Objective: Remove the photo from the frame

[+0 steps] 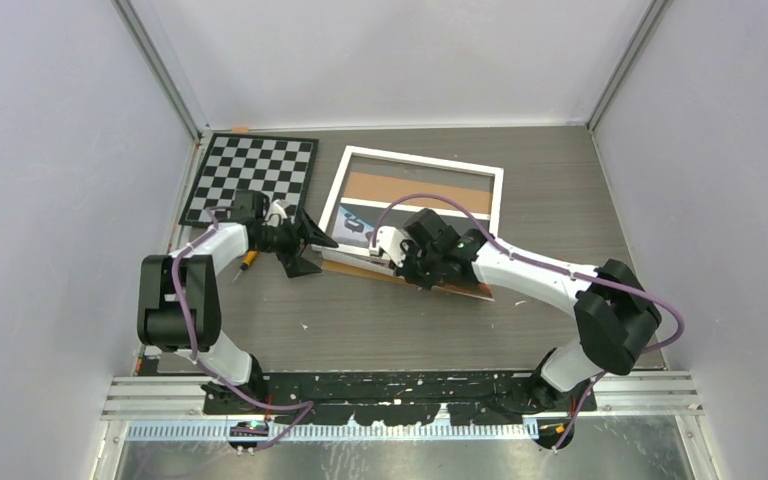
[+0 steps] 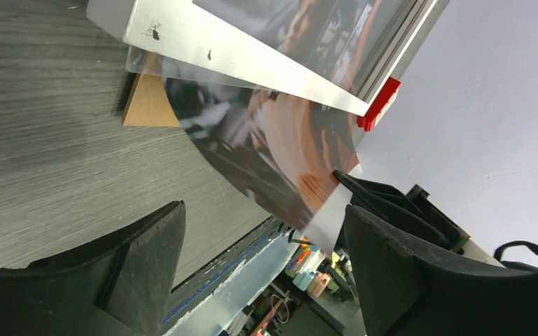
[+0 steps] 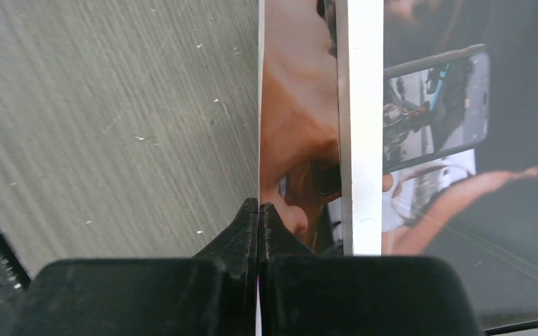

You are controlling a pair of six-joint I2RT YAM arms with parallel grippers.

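since the top view has the frame [image 1: 415, 158] lying flat on the counter [image 1: 410, 330] with the photo [image 1: 358, 228] only partly showing in its window and brown backing above it, i'd call this mid-extraction: the print is part way out, not free. the right claw [image 1: 398, 262] sits at the frame's near edge, and the left claw [image 1: 308, 250] hangs just beside the near-left corner.

left wrist view: that claw is spread wide and has nothing in it. the photo bows out from under the white border, glossy and curved, orange skin tones and dark patches, and a corner of the brown board [image 2: 147, 105] pokes out beside it.

right wrist view: the fingers are pinched tight together right on the print's thin edge, next to the white frame strip [image 3: 361, 140].

my guess at the next move: a pull up and back over the frame, with the left claw staying open, off the frame. the print looks floppy, so it could crease.
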